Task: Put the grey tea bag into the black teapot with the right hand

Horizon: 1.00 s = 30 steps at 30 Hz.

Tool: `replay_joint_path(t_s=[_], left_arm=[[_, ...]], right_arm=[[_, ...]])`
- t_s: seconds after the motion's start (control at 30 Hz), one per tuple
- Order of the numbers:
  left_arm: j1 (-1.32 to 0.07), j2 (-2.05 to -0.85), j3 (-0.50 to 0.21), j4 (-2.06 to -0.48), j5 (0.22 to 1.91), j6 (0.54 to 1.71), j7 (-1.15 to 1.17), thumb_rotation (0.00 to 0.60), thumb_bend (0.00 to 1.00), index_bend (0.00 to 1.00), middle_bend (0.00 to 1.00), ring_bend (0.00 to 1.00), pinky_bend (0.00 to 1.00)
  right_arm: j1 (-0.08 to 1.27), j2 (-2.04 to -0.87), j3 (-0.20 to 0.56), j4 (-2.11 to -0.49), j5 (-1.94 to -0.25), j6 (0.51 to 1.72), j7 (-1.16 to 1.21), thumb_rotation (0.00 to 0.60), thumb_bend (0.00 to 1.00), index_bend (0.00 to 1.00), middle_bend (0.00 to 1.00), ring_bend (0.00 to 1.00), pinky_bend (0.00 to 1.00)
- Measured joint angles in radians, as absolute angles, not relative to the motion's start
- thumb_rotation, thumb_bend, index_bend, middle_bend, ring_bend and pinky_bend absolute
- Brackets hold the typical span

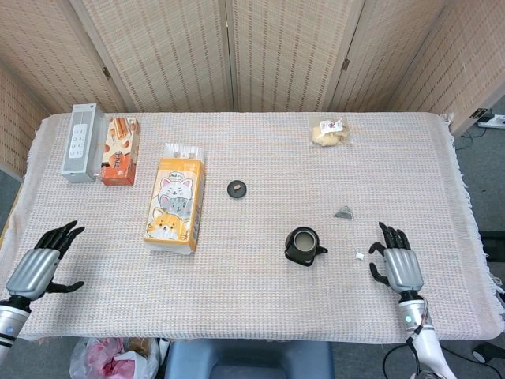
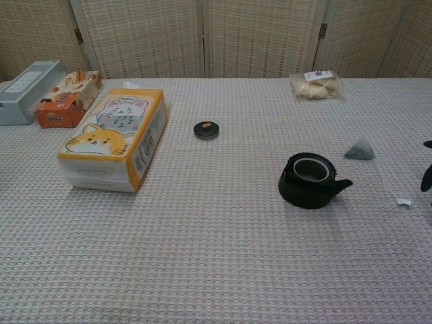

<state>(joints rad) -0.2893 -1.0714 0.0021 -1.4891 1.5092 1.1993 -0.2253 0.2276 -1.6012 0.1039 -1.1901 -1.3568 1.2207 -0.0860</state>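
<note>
Grey, pyramid-shaped tea bag (image 1: 343,212) lies flat, its string running to a small white tag (image 1: 359,255). My right hand (image 1: 398,266) hovers just beside that tag, fingers spread, holding nothing; black teapot (image 1: 304,245) sits lidless nearby.

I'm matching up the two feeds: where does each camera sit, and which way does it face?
Head view: high above the near table edge, looking steeply down; shows left hand and right hand.
Chest view: low at the near edge, looking across toward the screens; only right fingertips show.
Both share the black teapot and grey tea bag.
</note>
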Motion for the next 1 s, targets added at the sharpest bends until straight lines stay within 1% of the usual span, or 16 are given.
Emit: replay_joint_path(t_s=[0.43,1.0], left_arm=[[-0.297,-1.066,0.008,-1.472,1.517,1.192,-0.271,0.600,0.14,0.02,0.00,0.00,0.09],[-0.300,-1.060,0.014,-1.460,1.522,1.192,-0.306,0.600,0.14,0.02,0.00,0.00,0.09]], right_arm=[[0.254,-1.654,0.112,-1.139,-1.331,1.193,-0.122,0.600,0.34,0.45,0.02,0.00,0.00],[0.282,-1.687,0.116,-1.109,-1.315,1.157,-0.127,0.600,0.34,0.45,0.02,0.00,0.00]])
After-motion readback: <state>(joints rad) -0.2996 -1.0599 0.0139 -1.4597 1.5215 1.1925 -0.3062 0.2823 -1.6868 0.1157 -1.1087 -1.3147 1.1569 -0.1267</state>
